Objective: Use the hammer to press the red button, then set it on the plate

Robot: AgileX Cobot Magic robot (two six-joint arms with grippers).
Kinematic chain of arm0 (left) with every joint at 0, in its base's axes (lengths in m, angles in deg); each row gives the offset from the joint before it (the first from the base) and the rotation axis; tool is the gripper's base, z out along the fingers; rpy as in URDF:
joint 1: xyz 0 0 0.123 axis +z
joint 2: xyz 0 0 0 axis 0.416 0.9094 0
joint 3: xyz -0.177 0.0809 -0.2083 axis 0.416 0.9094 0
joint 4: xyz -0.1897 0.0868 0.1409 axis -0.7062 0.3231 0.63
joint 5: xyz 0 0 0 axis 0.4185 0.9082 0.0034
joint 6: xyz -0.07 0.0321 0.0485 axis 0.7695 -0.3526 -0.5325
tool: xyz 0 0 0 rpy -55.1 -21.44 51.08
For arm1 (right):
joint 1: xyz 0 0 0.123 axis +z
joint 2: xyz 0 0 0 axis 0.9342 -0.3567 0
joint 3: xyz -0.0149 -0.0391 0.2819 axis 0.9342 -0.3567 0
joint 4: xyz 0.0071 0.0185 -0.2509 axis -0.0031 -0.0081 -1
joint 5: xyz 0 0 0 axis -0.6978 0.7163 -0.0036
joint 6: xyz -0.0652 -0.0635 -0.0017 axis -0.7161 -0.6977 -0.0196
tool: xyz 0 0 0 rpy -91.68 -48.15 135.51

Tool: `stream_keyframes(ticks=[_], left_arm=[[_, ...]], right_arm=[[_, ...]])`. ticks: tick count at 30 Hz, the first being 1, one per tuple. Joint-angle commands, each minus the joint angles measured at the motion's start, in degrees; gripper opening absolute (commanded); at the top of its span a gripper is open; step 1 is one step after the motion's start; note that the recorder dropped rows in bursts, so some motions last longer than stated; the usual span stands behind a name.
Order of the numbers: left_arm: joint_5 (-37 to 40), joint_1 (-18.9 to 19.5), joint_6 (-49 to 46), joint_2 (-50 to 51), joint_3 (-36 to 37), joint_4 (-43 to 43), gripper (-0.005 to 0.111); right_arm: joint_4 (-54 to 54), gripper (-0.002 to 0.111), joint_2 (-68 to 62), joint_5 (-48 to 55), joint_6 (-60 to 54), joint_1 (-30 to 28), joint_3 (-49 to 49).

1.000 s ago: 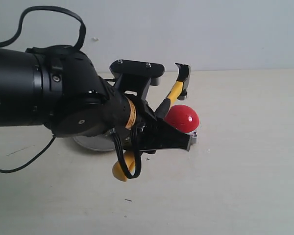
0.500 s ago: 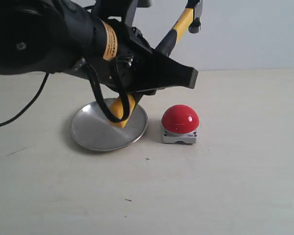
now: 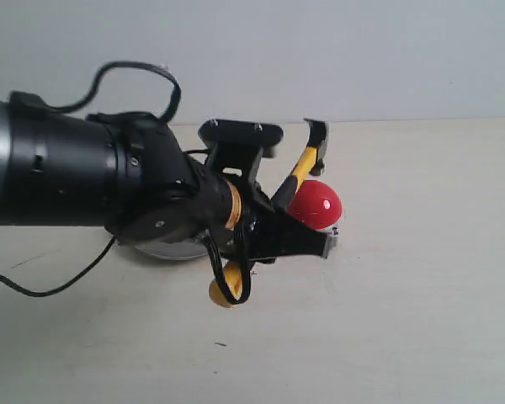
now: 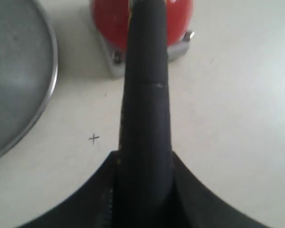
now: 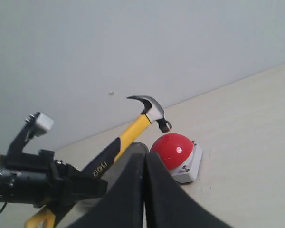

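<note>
Pale beige table (image 3: 421, 320) meets a plain grey wall; the left arm (image 3: 59, 172) reaches in level from the left, and the left gripper (image 3: 307, 240), pointing steeply downward, clamps the hammer (image 3: 301, 164) by its black grip. Its handle slants up so the head sits just over the red button (image 3: 317, 206), though contact cannot be told. Just beside the button, the plate (image 4: 19, 71) lies mostly hidden behind that arm, while the right gripper (image 5: 145, 161) hangs apart, jaws pressed together on nothing.

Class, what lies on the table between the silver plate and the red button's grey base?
Nothing. In the left wrist view, only bare table separates the plate from the red button.
</note>
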Motion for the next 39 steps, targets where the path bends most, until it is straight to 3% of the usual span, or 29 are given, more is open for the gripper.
stream_keyframes(ticks=[1, 6, 12, 16, 21, 23, 24, 26, 30, 39], left_arm=[[-3.7, 0.4, -1.7, -8.8, -2.2, 0.9, 0.0], [-8.9, 1.5, -1.4, -11.0, 0.7, 0.0, 0.0], [-21.3, 8.9, -0.1, -11.3, 11.6, -4.5, 0.0], [-33.2, 10.5, 1.6, -12.8, 17.0, -3.8, 0.0], [-35.2, 11.8, 2.6, -12.8, 17.5, -2.3, 0.0], [-38.2, 13.2, 10.4, -12.8, 17.5, 6.3, 0.0], [-43.1, 14.3, 17.7, -12.7, 17.5, 15.1, 0.0], [-55.0, 17.2, 26.1, -12.4, 17.5, 23.9, 0.0], [-66.5, 22.7, 28.5, -11.1, 19.1, 25.0, 0.0], [-78.5, 32.1, 28.9, -7.5, 24.7, 25.7, 0.0]], right_arm=[[-0.1, 0.0, 0.3, -0.2, -0.2, -0.2, -0.3], [-0.1, 0.0, 0.3, -0.2, -0.2, -0.2, -0.3], [0.0, 0.0, 0.3, -0.2, -0.3, -0.2, -0.3], [0.0, 0.0, 0.3, -0.2, -0.3, -0.2, -0.3], [0.0, 0.0, 0.3, -0.2, -0.3, -0.2, -0.3], [-0.2, 0.0, 0.3, -0.2, -0.3, -0.2, -0.3], [-0.2, 0.0, 0.3, -0.2, -0.3, -0.2, -0.3], [-0.2, 0.0, 0.3, -0.2, -0.3, -0.2, -0.3], [-0.2, 0.0, 0.3, -0.2, -0.3, -0.2, -0.3], [-0.2, 0.0, 0.3, -0.2, -0.3, -0.2, -0.3]])
